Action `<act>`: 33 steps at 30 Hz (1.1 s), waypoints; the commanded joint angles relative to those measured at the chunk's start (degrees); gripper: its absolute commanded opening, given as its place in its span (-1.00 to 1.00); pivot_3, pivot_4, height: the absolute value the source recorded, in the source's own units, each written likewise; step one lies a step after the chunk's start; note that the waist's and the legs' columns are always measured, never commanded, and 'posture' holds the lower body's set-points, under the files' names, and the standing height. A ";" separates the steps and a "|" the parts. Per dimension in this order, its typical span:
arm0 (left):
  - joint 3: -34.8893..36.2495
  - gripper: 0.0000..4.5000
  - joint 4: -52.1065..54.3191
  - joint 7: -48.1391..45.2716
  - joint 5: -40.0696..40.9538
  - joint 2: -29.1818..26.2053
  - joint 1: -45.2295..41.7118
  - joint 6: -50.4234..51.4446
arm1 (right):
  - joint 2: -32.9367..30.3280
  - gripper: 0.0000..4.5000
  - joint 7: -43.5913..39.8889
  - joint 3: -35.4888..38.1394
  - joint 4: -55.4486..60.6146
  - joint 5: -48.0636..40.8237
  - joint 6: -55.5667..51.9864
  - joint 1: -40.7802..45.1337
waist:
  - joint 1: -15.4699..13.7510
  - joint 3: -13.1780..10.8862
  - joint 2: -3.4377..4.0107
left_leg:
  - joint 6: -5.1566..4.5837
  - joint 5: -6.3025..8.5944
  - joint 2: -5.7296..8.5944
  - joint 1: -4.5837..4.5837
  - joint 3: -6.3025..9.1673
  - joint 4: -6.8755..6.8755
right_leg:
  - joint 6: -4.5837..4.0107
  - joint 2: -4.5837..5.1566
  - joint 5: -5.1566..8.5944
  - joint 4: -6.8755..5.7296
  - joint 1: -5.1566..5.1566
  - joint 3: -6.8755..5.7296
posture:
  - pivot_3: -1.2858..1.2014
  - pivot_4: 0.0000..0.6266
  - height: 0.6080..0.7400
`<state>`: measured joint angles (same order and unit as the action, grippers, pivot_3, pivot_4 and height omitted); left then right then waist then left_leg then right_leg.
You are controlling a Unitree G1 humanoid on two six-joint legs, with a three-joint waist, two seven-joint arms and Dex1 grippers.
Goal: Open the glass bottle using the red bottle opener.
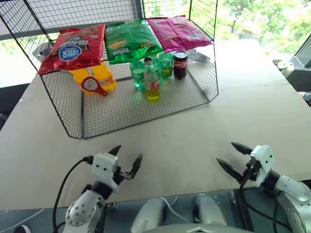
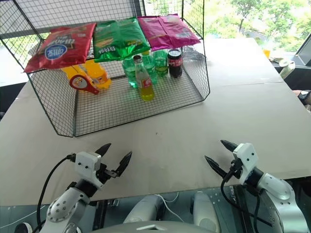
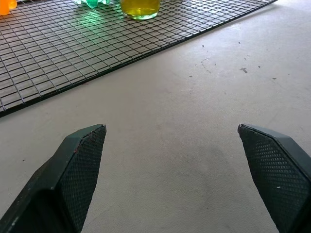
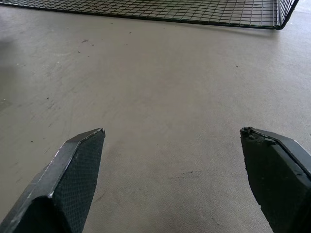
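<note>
At the table's (image 1: 252, 107) near edge, the left gripper (image 1: 127, 157) and right gripper (image 1: 232, 158) hover spread wide and empty, bare tabletop between them and the wire rack (image 1: 146, 104) holding the glass bottle (image 1: 151, 80).

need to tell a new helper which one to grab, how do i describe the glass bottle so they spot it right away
Look inside the black wire rack at the far side of the table, under the three snack bags. The glass bottle stands at the front of the drinks cluster. Unlike the green plastic bottles and dark can behind it, it is slim-necked clear glass, yellow drink, red-and-white label.
</note>
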<state>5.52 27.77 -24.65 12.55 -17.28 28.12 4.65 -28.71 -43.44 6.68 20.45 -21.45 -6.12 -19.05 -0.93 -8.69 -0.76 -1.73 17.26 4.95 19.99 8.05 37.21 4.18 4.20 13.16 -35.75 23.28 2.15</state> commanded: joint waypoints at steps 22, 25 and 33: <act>2.34 1.00 1.01 0.39 0.83 -0.08 0.70 -0.93 | 0.11 0.99 -1.26 -0.66 0.92 -0.09 3.36 0.79 | 0.02 0.01 -0.02 | 0.01 -0.01 0.00 0.00 -0.01 0.03 | -0.01 -0.02 -0.01 -0.03 0.00 0.01 | 0.03 -0.52 1.00; 2.73 1.00 1.34 0.98 1.18 0.08 0.23 -0.07 | 0.35 0.99 -1.15 -1.44 0.92 0.32 3.75 0.92 | 0.02 0.02 -0.02 | 0.01 -0.01 0.00 -0.01 -0.01 0.03 | -0.01 -0.03 -0.01 -0.03 0.00 0.01 | 0.03 -0.52 1.00; 6.53 1.00 1.79 0.84 8.29 -0.30 -5.88 2.93 | 1.24 0.99 -0.51 -4.89 4.14 0.17 2.88 5.32 | 0.04 0.02 -0.03 | 0.15 -0.09 0.00 -0.02 -0.02 0.09 | -0.01 -0.04 -0.02 -0.10 0.00 0.01 | 0.03 -0.52 1.00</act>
<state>10.28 27.74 -23.66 18.40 -17.27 23.66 7.49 -27.80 -44.33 2.45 20.73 -20.28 -3.36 -15.00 -0.89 -8.67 -0.78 -1.58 17.17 4.94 19.96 8.04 37.33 4.16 4.16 13.13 -35.87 23.28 2.14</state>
